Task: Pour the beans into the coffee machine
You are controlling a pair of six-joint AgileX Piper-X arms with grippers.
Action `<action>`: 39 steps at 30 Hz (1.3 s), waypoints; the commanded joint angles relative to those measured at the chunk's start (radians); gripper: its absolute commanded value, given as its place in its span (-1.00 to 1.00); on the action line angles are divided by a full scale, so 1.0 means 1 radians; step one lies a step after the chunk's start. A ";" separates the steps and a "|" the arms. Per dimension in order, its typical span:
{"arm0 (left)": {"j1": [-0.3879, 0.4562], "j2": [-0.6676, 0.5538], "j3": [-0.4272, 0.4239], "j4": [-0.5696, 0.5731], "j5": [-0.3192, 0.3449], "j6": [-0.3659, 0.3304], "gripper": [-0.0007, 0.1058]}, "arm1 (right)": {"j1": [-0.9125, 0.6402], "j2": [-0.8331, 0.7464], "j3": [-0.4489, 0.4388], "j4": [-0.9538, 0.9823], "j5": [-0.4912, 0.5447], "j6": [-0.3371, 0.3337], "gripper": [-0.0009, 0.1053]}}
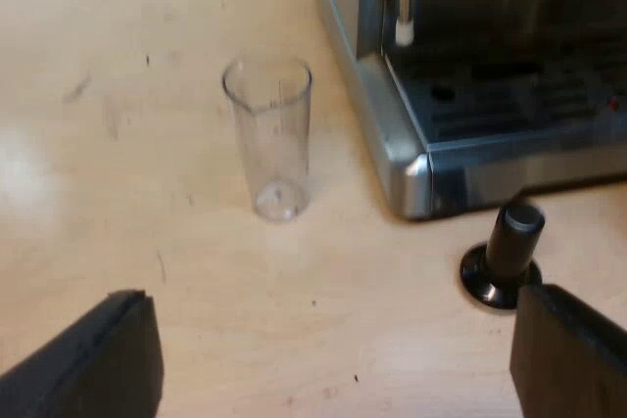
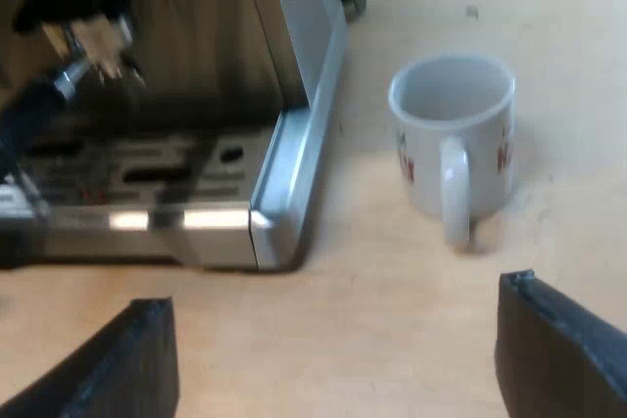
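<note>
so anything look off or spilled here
The measuring glass stands upright beside the espresso machine but looks empty, odd with beans to pour. Nothing is spilled or tipped; the tamper and mug stand upright too.

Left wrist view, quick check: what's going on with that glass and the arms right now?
Nothing is being held. The left gripper hovers open over the table, short of the measuring glass, which stands upright and looks empty beside a corner of the espresso machine, with a tamper standing nearby. The right gripper hovers open near an upright mug by the machine.
</note>
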 commanded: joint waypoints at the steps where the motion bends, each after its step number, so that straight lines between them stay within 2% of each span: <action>1: -0.002 -0.035 0.000 -0.025 -0.008 0.002 0.50 | -0.005 -0.048 0.023 0.001 -0.009 -0.013 0.31; 9: -0.002 -0.035 0.000 -0.025 -0.003 0.002 0.50 | -0.005 -0.048 0.080 0.095 -0.009 -0.036 0.31; 11: -0.002 -0.035 0.000 -0.023 0.034 -0.038 0.50 | -0.005 -0.047 0.093 0.105 -0.009 -0.041 0.31; 14: -0.002 -0.035 0.000 -0.023 0.102 -0.040 0.50 | -0.005 -0.047 0.094 0.102 -0.009 -0.049 0.31; 16: -0.002 -0.035 0.000 -0.023 0.107 -0.040 0.50 | -0.005 -0.047 0.094 0.102 -0.009 -0.049 0.31; 21: -0.002 -0.035 0.000 -0.023 0.107 -0.040 0.50 | -0.005 -0.047 0.094 0.102 -0.001 -0.027 0.31; 26: -0.002 -0.035 0.000 -0.034 0.102 0.041 0.50 | -0.005 -0.047 0.094 0.102 -0.002 -0.027 0.31; 31: -0.002 -0.035 0.000 -0.039 0.102 0.048 0.50 | -0.005 -0.047 0.094 0.102 -0.002 -0.027 0.31; 36: -0.002 -0.035 0.002 -0.047 0.014 0.036 0.50 | -0.005 -0.047 0.094 0.102 -0.002 -0.027 0.31; 39: -0.002 -0.035 0.010 -0.050 0.011 0.028 0.50 | -0.005 -0.047 0.094 0.102 -0.002 -0.027 0.31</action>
